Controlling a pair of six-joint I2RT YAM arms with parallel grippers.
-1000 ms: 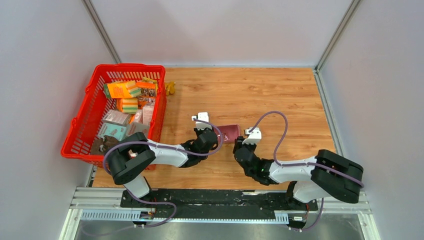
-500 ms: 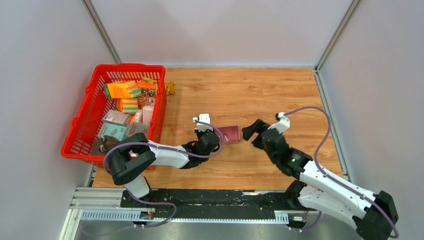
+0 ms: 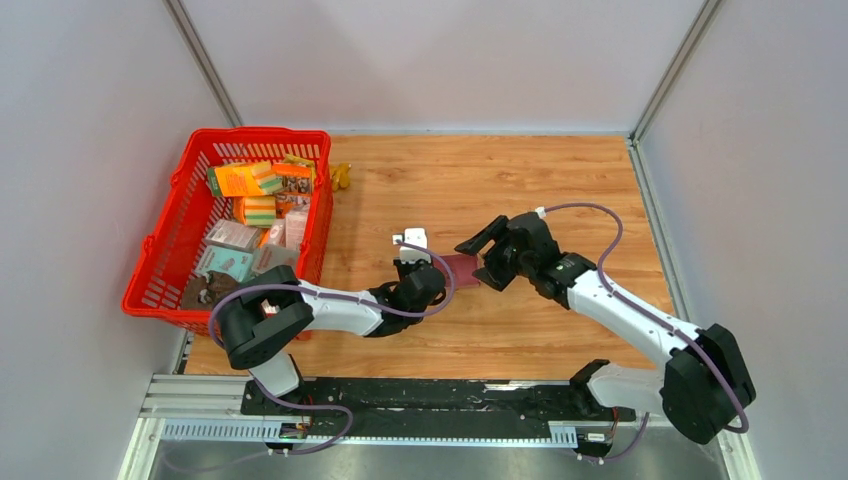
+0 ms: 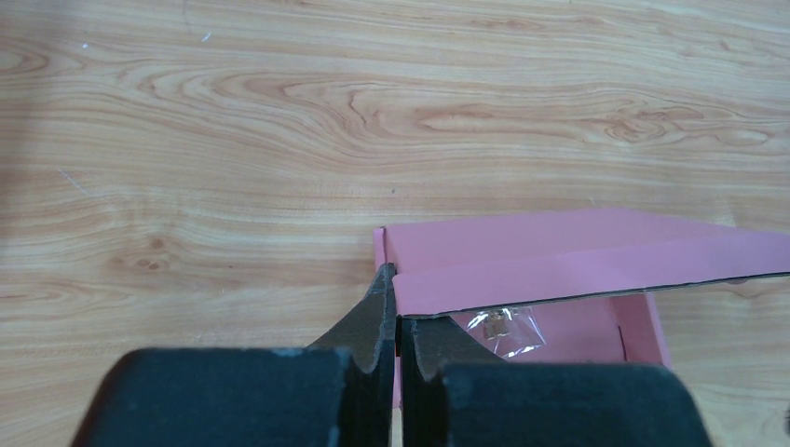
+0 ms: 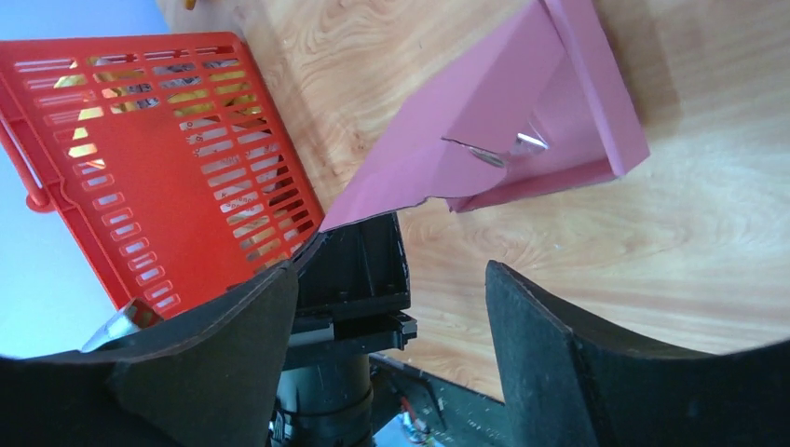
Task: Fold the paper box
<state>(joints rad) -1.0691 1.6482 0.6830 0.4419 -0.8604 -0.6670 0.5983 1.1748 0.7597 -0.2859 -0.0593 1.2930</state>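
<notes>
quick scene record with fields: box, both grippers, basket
paper box: pink, partly folded, on the wooden table, one flap raised
left gripper: shut on the box's edge
right gripper: open, beside the box's right end, holding nothing
inside box: small clear packet
red basket: far left, holds printed packages

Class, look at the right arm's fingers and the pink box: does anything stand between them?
Nothing visible does. The right fingers stand open facing the pink box across bare table; the left fingers, shut on its flap, are at the opposite end.
</notes>
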